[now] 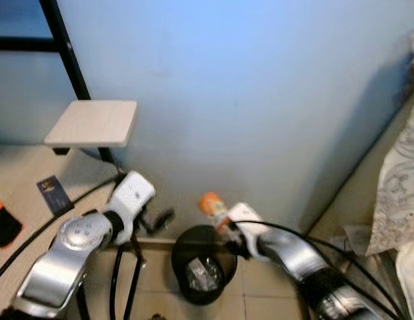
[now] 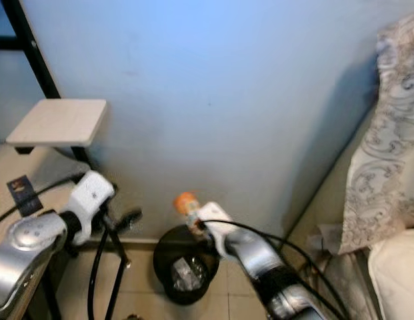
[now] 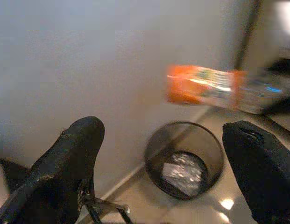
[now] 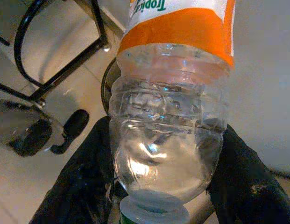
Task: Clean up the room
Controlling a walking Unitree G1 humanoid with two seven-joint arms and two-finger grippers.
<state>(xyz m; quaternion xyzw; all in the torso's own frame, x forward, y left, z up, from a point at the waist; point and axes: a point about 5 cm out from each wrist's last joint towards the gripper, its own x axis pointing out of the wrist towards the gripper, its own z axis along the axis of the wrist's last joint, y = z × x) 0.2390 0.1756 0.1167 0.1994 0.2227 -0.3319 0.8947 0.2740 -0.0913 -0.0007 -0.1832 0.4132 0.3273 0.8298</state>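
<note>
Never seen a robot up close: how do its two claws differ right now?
The right gripper is shut on a clear plastic bottle with an orange label, held above the black trash bin; the left gripper is open and holds nothing. The right gripper sits over the bin, the left gripper off to its side. Both have two black fingers.

A pale blue wall [image 1: 260, 100] stands in front; a black metal post [image 1: 70, 57] rises against it, with a small light wooden shelf [image 1: 93, 123] fixed on it. On the light wooden table top lies a dark card [image 1: 55, 193]; further out at the edge lies a black and orange object [image 1: 3, 223]. A patterned grey and white cloth [image 2: 387, 147] hangs at the far side; black cables [image 1: 120, 280] run near the floor.
</note>
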